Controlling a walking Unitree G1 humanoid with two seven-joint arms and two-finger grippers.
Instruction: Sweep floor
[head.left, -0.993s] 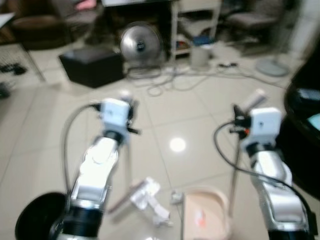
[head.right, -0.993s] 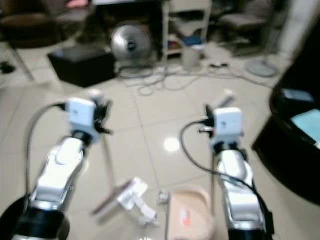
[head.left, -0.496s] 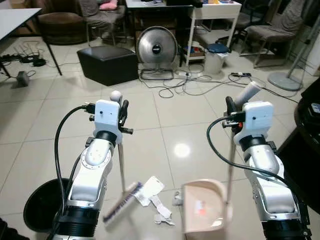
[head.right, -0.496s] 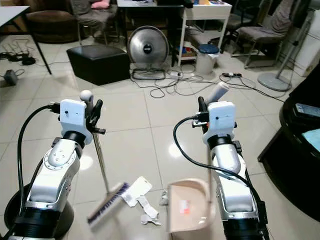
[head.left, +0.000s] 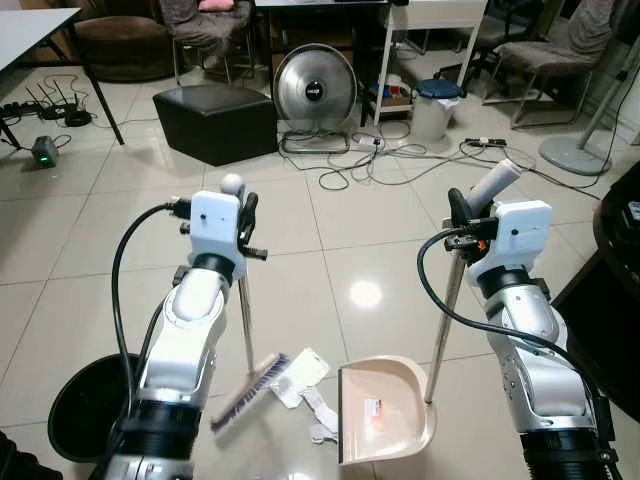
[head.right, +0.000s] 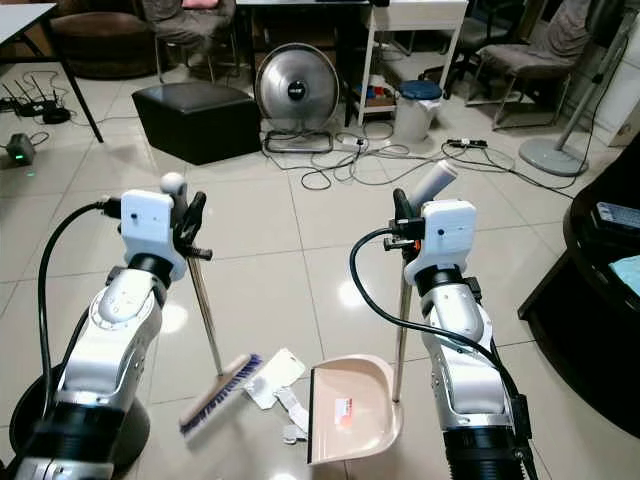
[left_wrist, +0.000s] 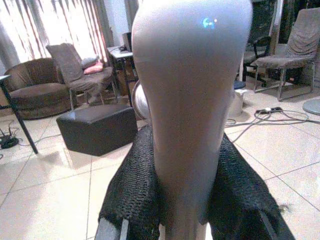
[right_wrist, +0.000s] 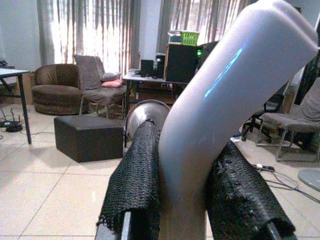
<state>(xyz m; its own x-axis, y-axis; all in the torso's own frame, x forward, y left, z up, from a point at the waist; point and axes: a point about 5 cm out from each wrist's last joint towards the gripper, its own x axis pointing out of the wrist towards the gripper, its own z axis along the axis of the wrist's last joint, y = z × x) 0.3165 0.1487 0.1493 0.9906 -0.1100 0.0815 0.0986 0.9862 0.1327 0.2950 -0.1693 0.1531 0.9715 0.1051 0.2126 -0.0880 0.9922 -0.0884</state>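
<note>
Crumpled white paper scraps on glossy beige tile floor: lying between purple-bristled broom head and mouth of beige plastic dustpan, touching the bristles, just beside the pan.

Left gripper: clamped on metal broom handle, handle near upright; nearer arm to the scraps.

Right gripper: clamped on grey dustpan handle.

Black round bin: partly hidden by the left arm.
</note>
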